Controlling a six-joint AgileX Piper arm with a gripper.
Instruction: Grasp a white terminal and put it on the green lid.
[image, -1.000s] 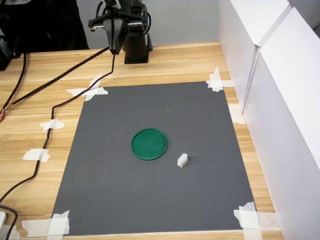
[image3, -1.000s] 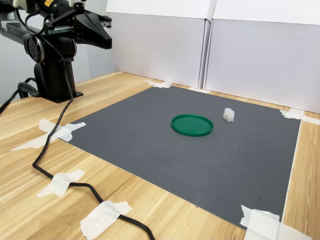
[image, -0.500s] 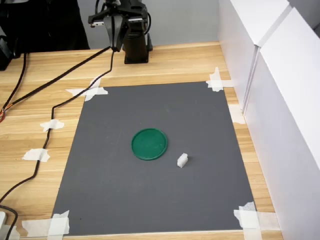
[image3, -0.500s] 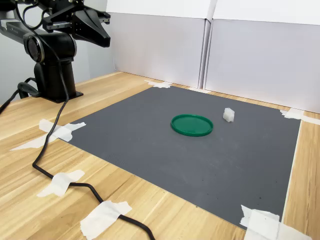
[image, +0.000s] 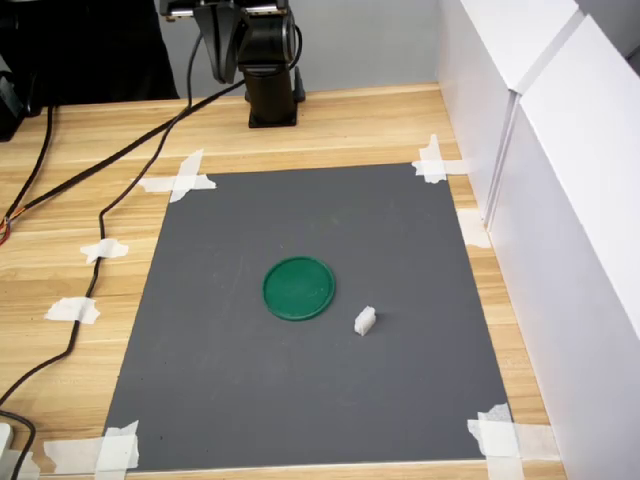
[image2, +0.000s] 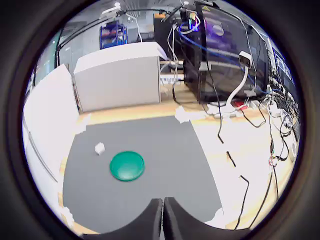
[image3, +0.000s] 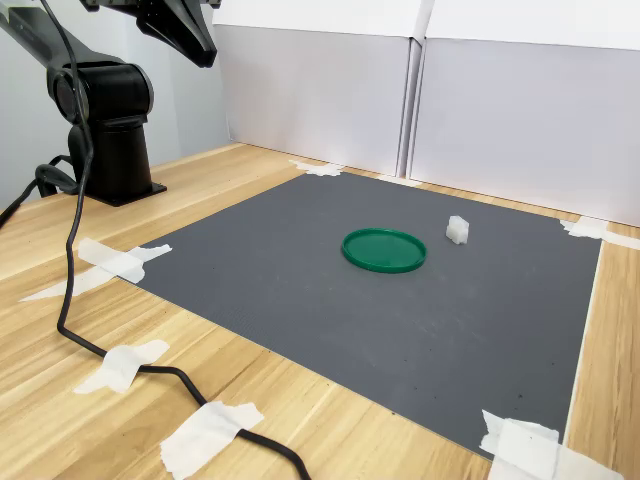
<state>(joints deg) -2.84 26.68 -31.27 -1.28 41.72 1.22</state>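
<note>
End effector (image2: 163, 220) closed and empty, raised since earlier, cropped at both exterior views' top edge; white terminal (image: 365, 320) lies beside green lid (image: 299, 288).

Overhead front; low side; wrist; shared mat (image: 310, 400)

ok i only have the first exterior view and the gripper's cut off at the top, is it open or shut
observer: shut. In the wrist view the gripper has its fingers pressed together with nothing between them.
operator: how high is it
observer: in the second exterior view it hangs high above the arm's base, well short of the green lid.
operator: can the wrist cam see the terminal
observer: yes, the wrist view shows the white terminal beside the lid, with a gap between them.
</note>
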